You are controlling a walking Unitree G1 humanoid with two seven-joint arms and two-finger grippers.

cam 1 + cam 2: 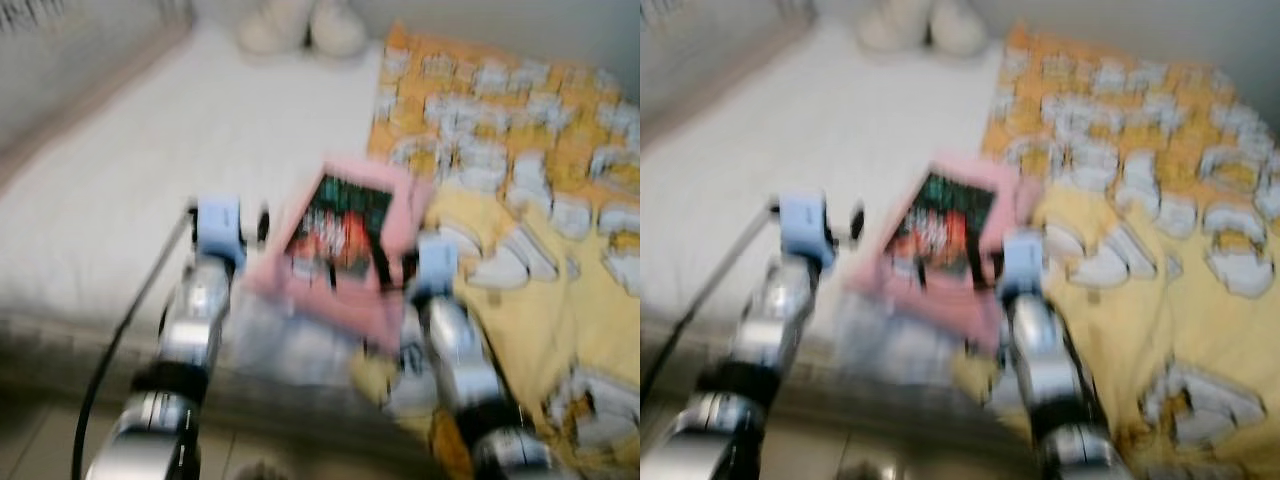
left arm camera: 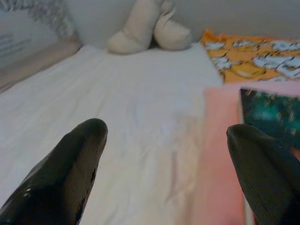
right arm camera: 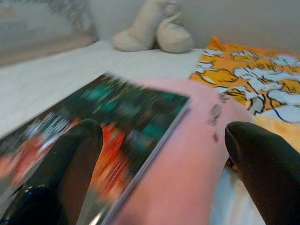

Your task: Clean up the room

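flanking dark book [image 1: 345, 250] on white bed [image 1: 150, 180]: left claw [image 2: 164, 154], right claw [image 3: 164, 159], both wide; cover text blurred.

both arms forward; left gripper [image 2: 164, 164] and right gripper [image 3: 164, 164] spread

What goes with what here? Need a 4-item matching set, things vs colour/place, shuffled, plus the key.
Things:
1. bed sheet
2. blanket
3. plush toy
4. book

Descriptions:
A. cream, at the far end of the bed by the wall
B. dark cover with green and red, lying on a pink item between the two arms
C. plain white, on the robot's left side of the bed
D. yellow and orange with white shapes, on the robot's right side

Pairs: 1-C, 2-D, 3-A, 4-B
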